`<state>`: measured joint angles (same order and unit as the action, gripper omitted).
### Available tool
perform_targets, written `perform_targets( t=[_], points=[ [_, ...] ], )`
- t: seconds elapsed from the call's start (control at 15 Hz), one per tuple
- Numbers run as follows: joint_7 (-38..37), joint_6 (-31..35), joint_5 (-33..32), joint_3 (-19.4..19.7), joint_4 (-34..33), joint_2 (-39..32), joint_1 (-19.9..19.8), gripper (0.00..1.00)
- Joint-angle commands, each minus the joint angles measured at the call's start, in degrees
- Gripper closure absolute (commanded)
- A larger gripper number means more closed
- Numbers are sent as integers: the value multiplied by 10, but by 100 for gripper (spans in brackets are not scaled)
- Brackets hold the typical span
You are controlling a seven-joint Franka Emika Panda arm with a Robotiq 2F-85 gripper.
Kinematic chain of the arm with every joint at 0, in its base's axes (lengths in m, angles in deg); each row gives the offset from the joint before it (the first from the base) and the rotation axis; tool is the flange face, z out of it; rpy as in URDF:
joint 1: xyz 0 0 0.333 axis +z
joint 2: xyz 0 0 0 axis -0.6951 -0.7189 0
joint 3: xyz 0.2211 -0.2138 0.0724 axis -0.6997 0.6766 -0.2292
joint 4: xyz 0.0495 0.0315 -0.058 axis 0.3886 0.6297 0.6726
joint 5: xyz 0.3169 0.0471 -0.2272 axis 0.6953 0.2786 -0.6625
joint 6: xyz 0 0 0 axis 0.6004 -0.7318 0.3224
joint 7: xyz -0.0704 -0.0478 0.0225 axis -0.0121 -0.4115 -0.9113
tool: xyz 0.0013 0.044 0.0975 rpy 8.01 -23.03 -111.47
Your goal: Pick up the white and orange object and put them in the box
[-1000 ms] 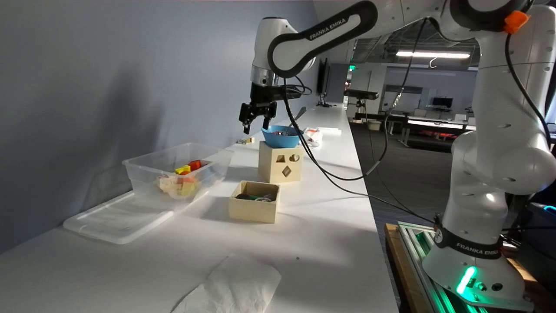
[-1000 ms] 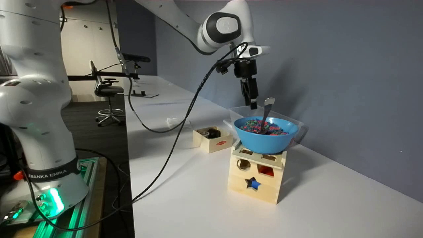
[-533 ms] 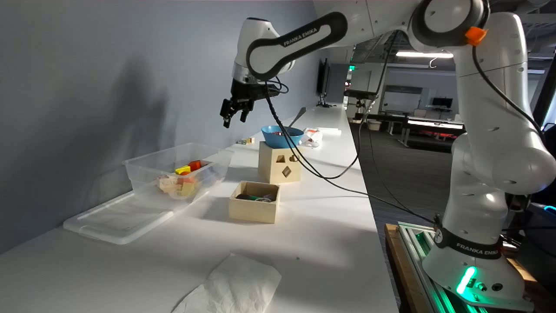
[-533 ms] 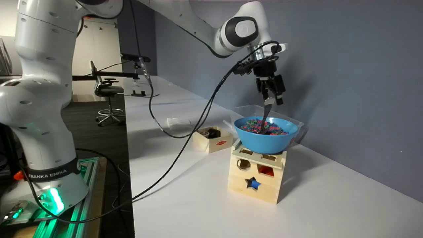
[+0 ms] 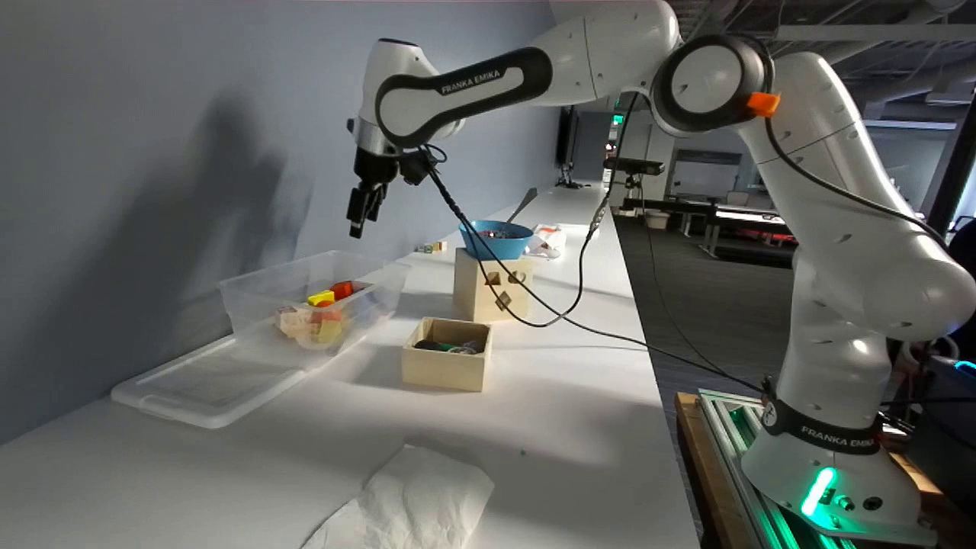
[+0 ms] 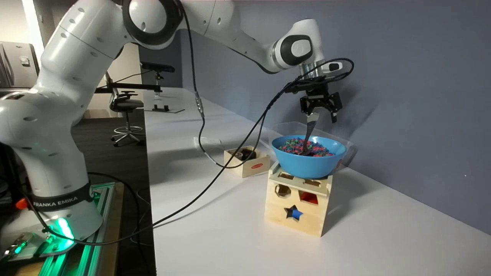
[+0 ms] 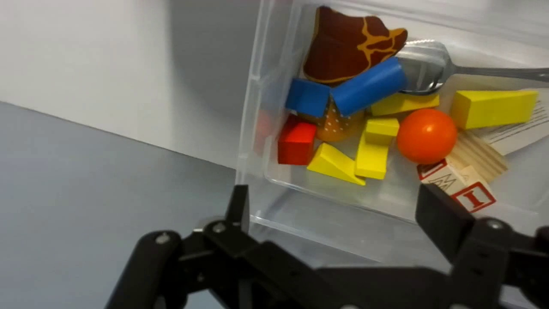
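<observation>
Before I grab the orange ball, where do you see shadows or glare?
Wrist view: a highlight on the orange ball, outline clear; glare on the metal utensil; a dark shadow on the table beside the clear bin. Both exterior views: soft shadows on the wall; a glaring green light on the robot's base.

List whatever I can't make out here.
Metal spoon, handle end: cut by wrist view's right edge.
Printed paper, wording: too blurred, wrist view.
Dark item in tan box: too small to name in an exterior view.
Red piece in wooden cube, outline: hidden by its wall in an exterior view.
</observation>
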<state>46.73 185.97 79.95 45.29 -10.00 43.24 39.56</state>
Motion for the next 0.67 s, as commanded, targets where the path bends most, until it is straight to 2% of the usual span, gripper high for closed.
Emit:
perform_targets(
  t=[0.0, 0.33, 0.6],
  points=[
    [20, -11, 2, -3, -23, -13, 2, 0],
    [57, -34, 8, -13, -61, -36, -2, 0],
    [139, -41, 52, -56, -113, -102, -14, 0]
  ],
)
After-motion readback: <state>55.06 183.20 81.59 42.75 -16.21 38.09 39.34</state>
